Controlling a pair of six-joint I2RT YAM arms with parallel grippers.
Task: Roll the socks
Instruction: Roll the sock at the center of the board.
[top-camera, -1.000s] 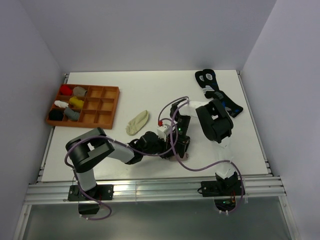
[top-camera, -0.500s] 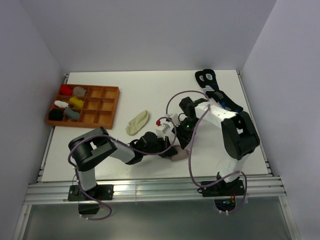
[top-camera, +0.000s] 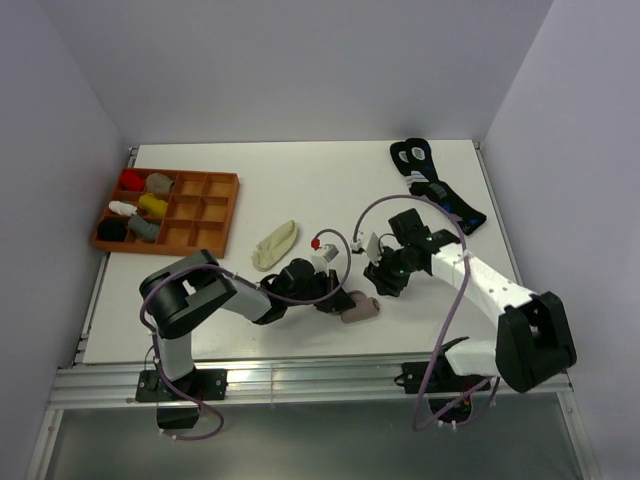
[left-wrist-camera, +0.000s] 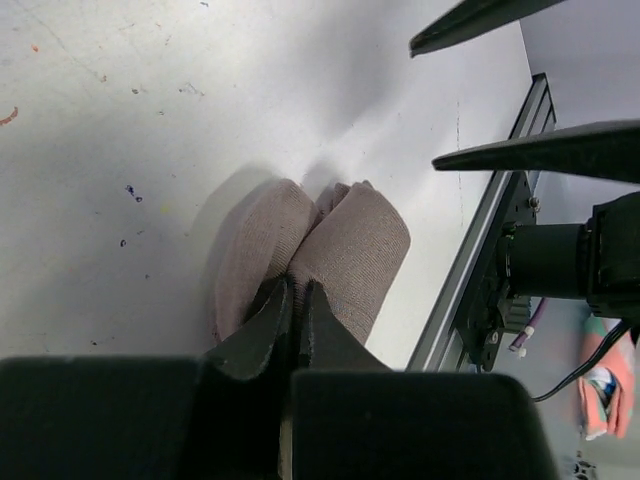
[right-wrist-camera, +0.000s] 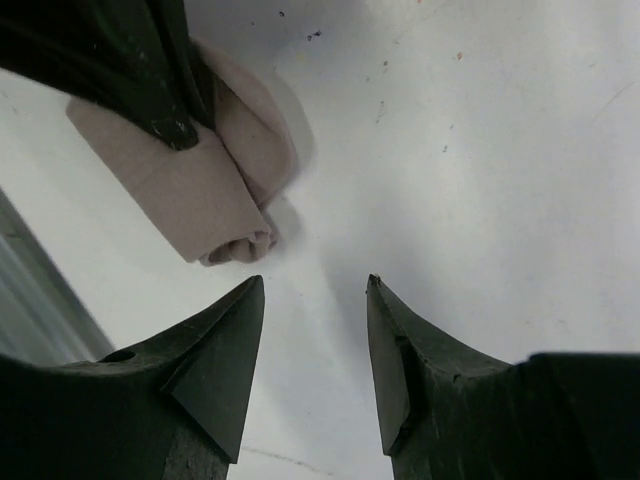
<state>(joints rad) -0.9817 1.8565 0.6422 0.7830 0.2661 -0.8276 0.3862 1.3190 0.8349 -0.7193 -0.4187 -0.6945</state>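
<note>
The taupe sock (top-camera: 360, 308) lies near the front edge of the worktop (top-camera: 300, 190), wound into a short, fat roll with 2 rounded lobes and a crease between them. The left gripper (left-wrist-camera: 297, 295) has its jaws together, tips pressed into that crease. Whether a fold of fabric is nipped between them cannot be told. The right gripper (right-wrist-camera: 312, 285) hangs just beside the roll's spiral end, jaws apart, empty and not touching the sock.

The cream sock (top-camera: 275, 244) lies flat and unrolled, well apart to the left, between the roll and the tray (top-camera: 237, 205).

The knit looks light, soft and springy, so the roll would likely loosen once pressure comes off. It is neither fragile nor slippery, but it gives under the fingers, so a shallow pinch may catch only 1 layer. The safer hold is probably across the whole roll at its middle, squeezing both lobes. The cuff is hidden, so whether the roll is tucked cannot be told. The limp cream sock is best taken at its toe or cuff end, where an edge can be lifted.
</note>
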